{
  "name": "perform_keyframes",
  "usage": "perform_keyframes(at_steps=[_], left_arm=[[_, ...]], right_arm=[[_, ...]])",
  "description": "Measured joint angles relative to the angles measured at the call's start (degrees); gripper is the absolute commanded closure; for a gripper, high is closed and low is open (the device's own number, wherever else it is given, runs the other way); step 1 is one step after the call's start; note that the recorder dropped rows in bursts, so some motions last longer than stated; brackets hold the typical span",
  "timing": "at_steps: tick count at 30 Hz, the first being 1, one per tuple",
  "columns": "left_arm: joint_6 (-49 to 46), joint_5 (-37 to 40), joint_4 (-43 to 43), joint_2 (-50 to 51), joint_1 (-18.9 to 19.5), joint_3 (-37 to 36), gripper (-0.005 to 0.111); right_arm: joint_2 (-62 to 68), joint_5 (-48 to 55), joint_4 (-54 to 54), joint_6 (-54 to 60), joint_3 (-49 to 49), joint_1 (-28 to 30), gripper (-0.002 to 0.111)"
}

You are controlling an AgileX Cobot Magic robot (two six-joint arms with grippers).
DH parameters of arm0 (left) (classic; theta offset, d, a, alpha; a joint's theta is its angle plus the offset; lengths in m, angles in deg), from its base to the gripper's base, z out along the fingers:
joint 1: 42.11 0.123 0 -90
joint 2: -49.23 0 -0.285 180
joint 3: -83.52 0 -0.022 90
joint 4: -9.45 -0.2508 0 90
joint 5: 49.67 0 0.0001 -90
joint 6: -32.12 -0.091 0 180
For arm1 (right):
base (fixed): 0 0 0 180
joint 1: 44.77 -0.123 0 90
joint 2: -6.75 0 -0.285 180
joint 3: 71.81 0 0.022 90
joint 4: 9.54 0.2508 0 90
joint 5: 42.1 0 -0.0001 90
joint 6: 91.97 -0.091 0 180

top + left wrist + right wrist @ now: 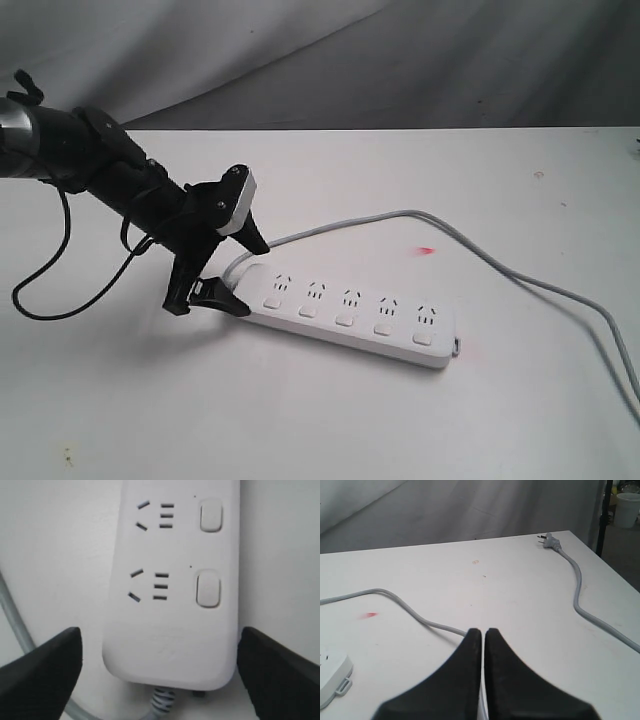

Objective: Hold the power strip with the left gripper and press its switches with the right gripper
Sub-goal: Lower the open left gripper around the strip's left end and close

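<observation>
Power strip [350,310] lies flat on white bench [480,180], centre-left; grey cord [420,215] curves off to the right. L gripper [251,277]: jaws wide open, straddling strip's cord end, one finger each side, not clamped. R gripper [483,632]: jaws shut tight, empty, above bench nr cord.

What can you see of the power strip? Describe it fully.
The power strip is a long, flat, white plastic-looking bar with rounded corners, lying flat on the white table. Five socket groups run in a row, each with a white switch beside it. A grey cord leaves one end, which the left gripper straddles with open jaws.
</observation>
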Motion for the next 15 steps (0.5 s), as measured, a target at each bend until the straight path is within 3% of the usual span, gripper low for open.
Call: perform_keyframes(at_steps=[15], left_arm=[[0.0, 2.5, -0.8, 2.8, -0.1, 1.9, 0.028]], right_arm=[[0.0, 0.0, 0.0, 0.0, 0.0, 0.0, 0.106]])
